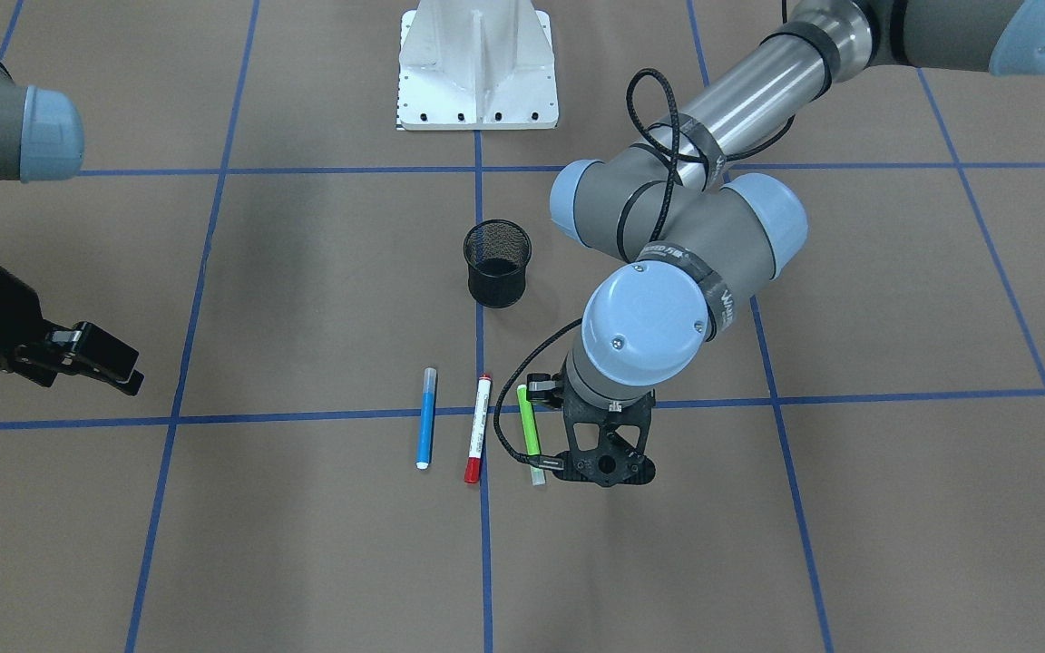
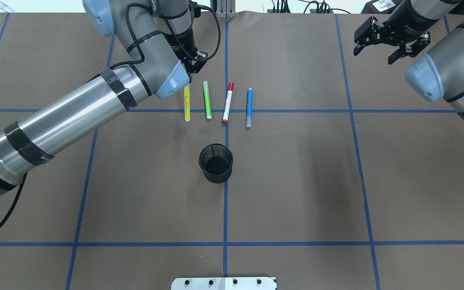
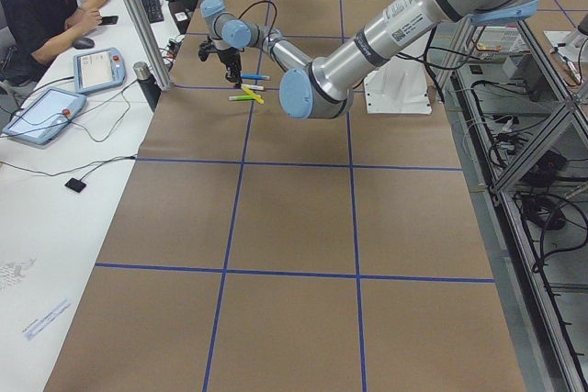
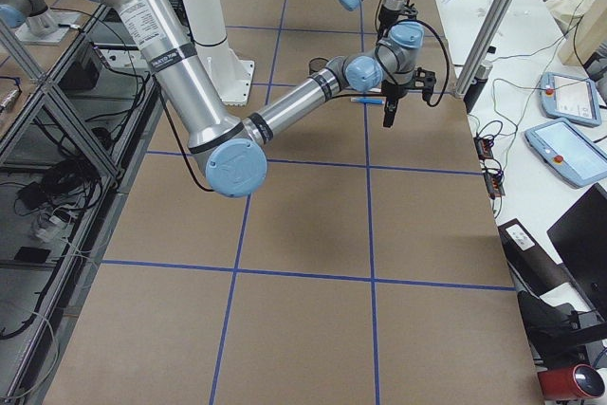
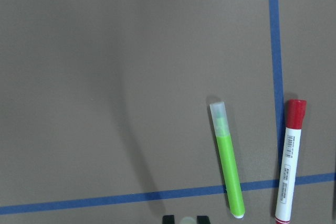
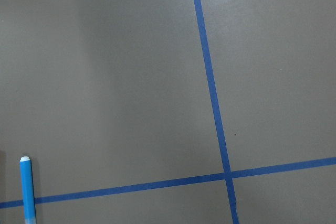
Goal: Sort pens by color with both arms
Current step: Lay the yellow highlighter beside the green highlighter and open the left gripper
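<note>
Three pens lie side by side on the brown table: green point(image 2: 207, 100), white with a red cap point(image 2: 227, 104) and blue point(image 2: 249, 102); the yellow one is held above it. My left gripper point(image 2: 191, 74) points straight down over the far end of the yellow pen. In the left wrist view its fingertips point(image 5: 168, 219) press a pale pen end from both sides, so it is shut on the yellow pen. The front view shows the blue point(image 1: 427, 417), red-capped point(image 1: 478, 428) and green point(image 1: 530, 433) pens; the left gripper point(image 1: 602, 470) hides the yellow one. My right gripper point(image 2: 373, 54) hangs open, far from the pens.
A black mesh cup point(image 2: 216, 163) stands upright on the centre line, closer to the robot than the pen row. The white base pedestal point(image 1: 477, 73) sits at the robot's edge. Blue tape lines grid the table. A person sits at a side desk point(image 3: 41, 6).
</note>
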`<state>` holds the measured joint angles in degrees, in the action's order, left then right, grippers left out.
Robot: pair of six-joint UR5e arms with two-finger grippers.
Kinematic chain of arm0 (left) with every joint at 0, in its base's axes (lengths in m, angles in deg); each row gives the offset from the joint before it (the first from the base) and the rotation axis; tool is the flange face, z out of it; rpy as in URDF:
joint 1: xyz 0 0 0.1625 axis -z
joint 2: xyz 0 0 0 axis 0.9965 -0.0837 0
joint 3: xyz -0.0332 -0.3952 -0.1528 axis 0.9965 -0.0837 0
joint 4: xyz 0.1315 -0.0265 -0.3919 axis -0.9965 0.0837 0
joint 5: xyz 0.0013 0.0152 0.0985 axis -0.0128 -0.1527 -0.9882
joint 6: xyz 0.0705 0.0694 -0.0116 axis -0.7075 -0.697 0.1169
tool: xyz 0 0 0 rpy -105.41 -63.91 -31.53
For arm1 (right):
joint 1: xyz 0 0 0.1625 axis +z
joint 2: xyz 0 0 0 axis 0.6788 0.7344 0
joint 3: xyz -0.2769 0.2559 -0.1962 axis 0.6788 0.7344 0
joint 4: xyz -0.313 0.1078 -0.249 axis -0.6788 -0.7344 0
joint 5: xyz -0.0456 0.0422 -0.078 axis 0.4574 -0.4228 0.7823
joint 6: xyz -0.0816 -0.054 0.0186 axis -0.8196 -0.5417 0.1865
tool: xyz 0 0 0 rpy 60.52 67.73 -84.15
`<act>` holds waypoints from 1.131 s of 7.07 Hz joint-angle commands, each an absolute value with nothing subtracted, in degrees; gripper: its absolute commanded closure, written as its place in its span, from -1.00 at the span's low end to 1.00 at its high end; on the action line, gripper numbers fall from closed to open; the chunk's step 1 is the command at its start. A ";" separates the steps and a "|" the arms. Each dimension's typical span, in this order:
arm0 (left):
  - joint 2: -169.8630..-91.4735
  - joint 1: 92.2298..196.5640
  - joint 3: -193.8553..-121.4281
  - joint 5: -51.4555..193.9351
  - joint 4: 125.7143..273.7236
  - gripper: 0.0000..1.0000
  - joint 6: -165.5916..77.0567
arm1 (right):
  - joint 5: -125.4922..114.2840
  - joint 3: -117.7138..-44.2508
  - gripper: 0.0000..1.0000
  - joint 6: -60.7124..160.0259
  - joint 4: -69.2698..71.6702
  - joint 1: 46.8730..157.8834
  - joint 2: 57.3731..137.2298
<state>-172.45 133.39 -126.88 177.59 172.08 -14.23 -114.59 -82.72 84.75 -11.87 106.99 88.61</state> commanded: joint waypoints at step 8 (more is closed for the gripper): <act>-172.60 132.83 -124.06 177.50 175.98 0.42 -13.82 | -114.51 -83.52 -0.98 84.84 -11.88 107.08 89.11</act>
